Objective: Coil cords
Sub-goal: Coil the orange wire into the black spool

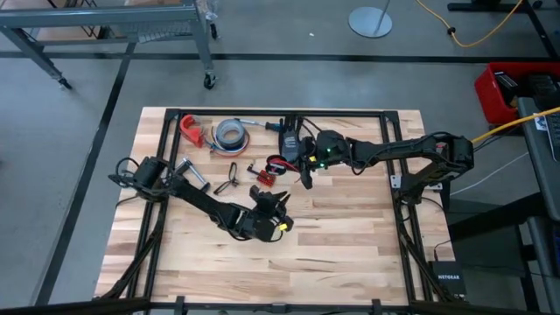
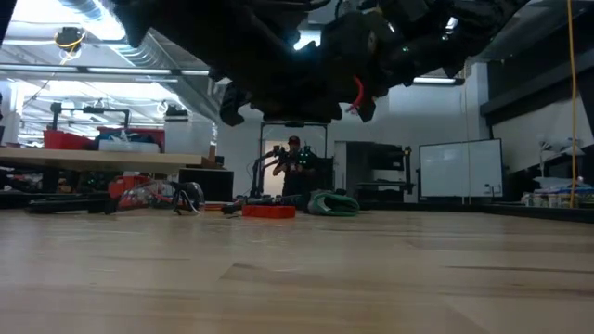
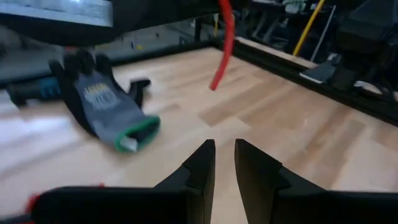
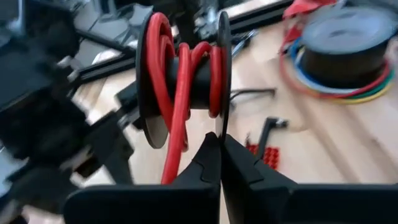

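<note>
Right claw (image 4: 221, 146) pinches the spool rim, red cord (image 4: 180, 81) wound just ahead.

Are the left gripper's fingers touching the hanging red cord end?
Apart. The left wrist view shows the left gripper with its fingers slightly parted and nothing between them, while the red cord dangles farther off, bare wooden table showing between them.

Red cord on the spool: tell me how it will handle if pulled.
The red cord probably bends easily: it wraps the spool in loose, uneven turns. Its free end hangs in a curve, so it is likely limp and light. Loose turns may slip off when tugged.
</note>
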`<state>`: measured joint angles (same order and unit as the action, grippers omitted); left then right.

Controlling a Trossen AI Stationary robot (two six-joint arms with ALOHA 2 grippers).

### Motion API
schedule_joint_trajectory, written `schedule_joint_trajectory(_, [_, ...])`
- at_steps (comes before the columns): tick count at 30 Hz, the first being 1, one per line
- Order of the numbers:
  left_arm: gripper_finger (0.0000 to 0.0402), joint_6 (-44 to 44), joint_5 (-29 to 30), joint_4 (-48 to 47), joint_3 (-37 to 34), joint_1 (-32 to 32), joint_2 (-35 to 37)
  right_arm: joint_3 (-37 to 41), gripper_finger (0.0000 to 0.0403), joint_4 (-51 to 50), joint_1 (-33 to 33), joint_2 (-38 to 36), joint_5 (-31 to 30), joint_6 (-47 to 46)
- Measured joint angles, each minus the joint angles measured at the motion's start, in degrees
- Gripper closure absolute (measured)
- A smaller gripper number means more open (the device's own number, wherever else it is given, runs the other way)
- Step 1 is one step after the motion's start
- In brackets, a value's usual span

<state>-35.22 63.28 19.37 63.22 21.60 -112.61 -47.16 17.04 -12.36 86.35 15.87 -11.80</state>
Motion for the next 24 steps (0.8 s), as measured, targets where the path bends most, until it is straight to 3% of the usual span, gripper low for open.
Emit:
schedule_joint_trajectory(10, [0.0347,20.46,1.48,10.68,0.09,-2.07,-0.44,0.00,0.0402,3.05,0.39,0.00,-3.32,-0.02])
schedule_joint_trajectory(24, [0.0347,28.35,1.29,14.89,0.09,-3.08,-0.49,0.00,0.0402,3.95,2.60,0.00,-5.00,1.56])
